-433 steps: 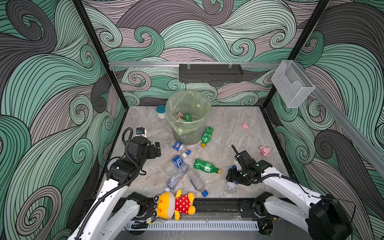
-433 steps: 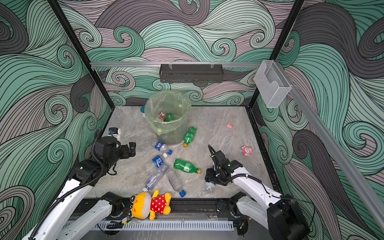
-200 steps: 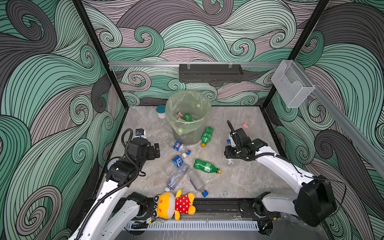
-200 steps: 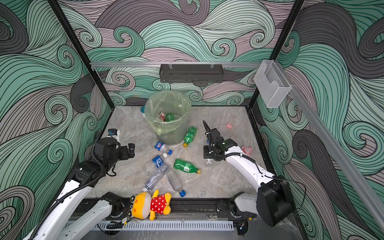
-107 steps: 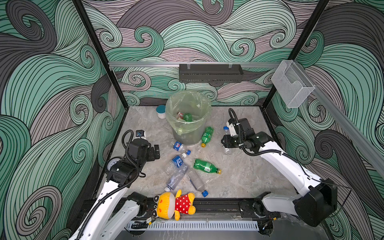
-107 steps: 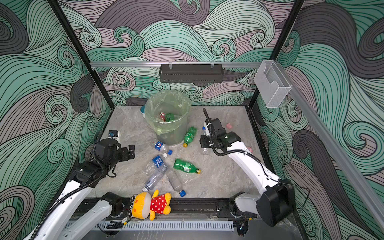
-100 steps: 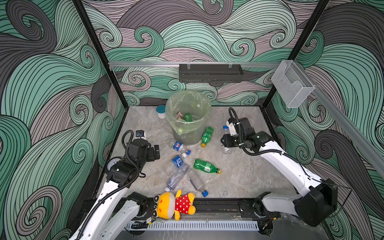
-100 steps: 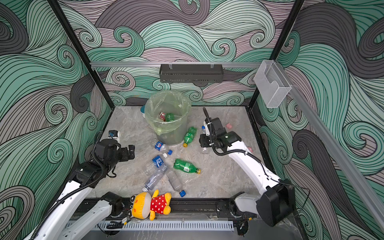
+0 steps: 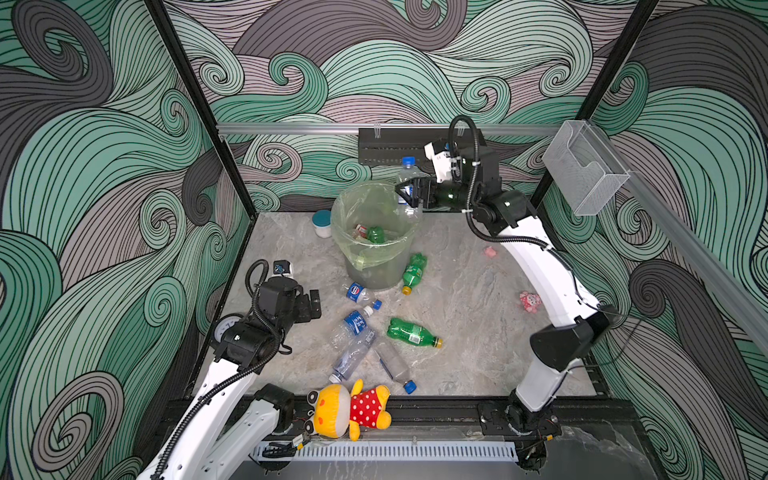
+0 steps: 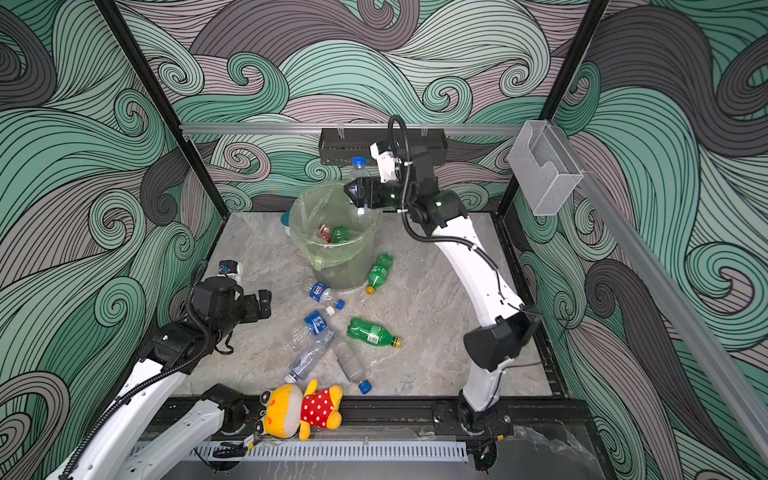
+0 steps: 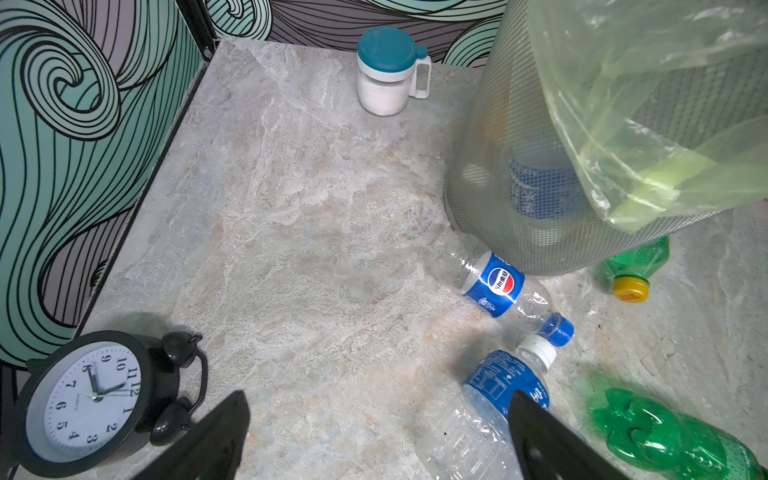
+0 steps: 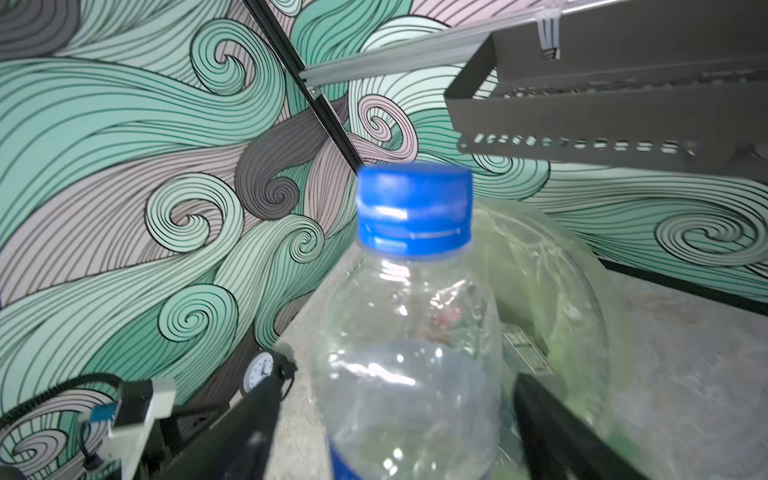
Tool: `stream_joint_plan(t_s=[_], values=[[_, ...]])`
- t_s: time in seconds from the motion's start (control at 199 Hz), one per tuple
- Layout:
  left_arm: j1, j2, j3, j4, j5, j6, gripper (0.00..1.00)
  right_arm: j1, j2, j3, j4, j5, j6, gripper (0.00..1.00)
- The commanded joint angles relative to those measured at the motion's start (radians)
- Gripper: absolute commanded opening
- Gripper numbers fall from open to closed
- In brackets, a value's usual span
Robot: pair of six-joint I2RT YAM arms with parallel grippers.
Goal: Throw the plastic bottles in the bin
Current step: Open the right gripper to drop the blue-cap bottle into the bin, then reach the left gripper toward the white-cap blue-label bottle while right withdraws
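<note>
Top view: right tool (image 9: pixel 409 194) level over bin (image 9: pixel 374 274)

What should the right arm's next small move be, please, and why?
Probably draw the right gripper back from the bin: in the right wrist view its jaws stand clear of the blue-capped bottle on both sides, and in both top views that bottle is upright at the bin's rim, so it looks released.

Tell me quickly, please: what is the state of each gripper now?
Left gripper: open, holding nothing.
Right gripper: open; the blue-capped clear bottle is between its jaws above the bin, with gaps on both sides, not clamped.
</note>
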Motion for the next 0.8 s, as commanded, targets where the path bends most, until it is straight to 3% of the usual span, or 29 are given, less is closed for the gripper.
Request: stream_joint_plan(t_s=[0.0,0.216,0.351,0.612,0.798], values=[[0.008,-0.015,0.005,-0.013,0.012,-0.021,0.99,0.034,0.036,0.044,-0.076,-0.043,-0.028,1.00],[0.008,-0.030,-0.015,-0.004,0.025,0.024,0.99,0.044,-0.213,-0.356,0.063,0.002,-0.108,1.00],[0.008,0.010,-0.012,0.003,0.090,0.071,0.99,0.042,-0.385,-0.614,0.125,0.017,-0.156,1.00],[0.006,0.102,0.002,0.026,0.175,0.169,0.98,0.041,-0.566,-0.948,0.107,0.062,-0.140,1.00],[-0.006,0.222,0.026,0.016,0.286,0.196,0.94,0.032,-0.627,-1.082,0.102,0.122,-0.121,1.00]])
